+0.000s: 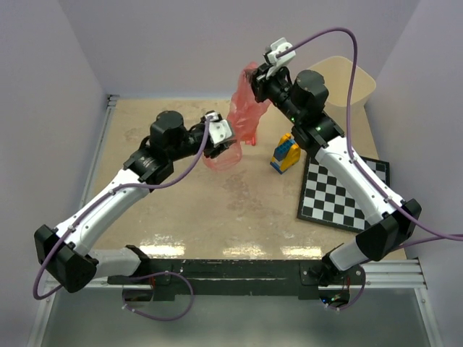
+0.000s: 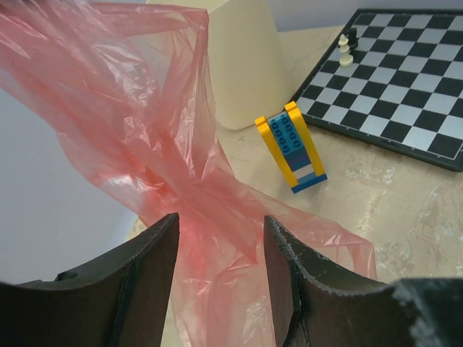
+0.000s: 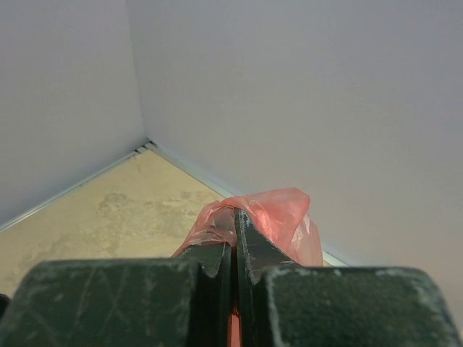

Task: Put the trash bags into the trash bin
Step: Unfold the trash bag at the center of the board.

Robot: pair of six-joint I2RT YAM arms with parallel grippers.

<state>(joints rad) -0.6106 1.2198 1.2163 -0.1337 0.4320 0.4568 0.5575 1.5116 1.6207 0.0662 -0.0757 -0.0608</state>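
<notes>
A crinkly translucent red trash bag (image 1: 244, 110) hangs stretched above the table's back middle. My right gripper (image 1: 255, 78) is shut on its top end, and in the right wrist view the red film (image 3: 281, 211) bulges out past the pinched jaws of the gripper (image 3: 234, 217). My left gripper (image 1: 226, 144) is at the bag's lower end and stands open. In the left wrist view the bag (image 2: 145, 130) runs loosely through the wide gap of that gripper (image 2: 221, 238). The cream trash bin (image 1: 356, 81) stands at the back right, behind the right arm, and shows as the bin (image 2: 242, 65) beyond the bag.
Yellow-and-blue toy blocks (image 1: 286, 153) stand just right of the bag, seen upright as the blocks (image 2: 291, 148) in the left wrist view. A checkerboard (image 1: 343, 191) lies at the right under the right arm; the board (image 2: 391, 79) carries two small chess pieces (image 2: 347, 47).
</notes>
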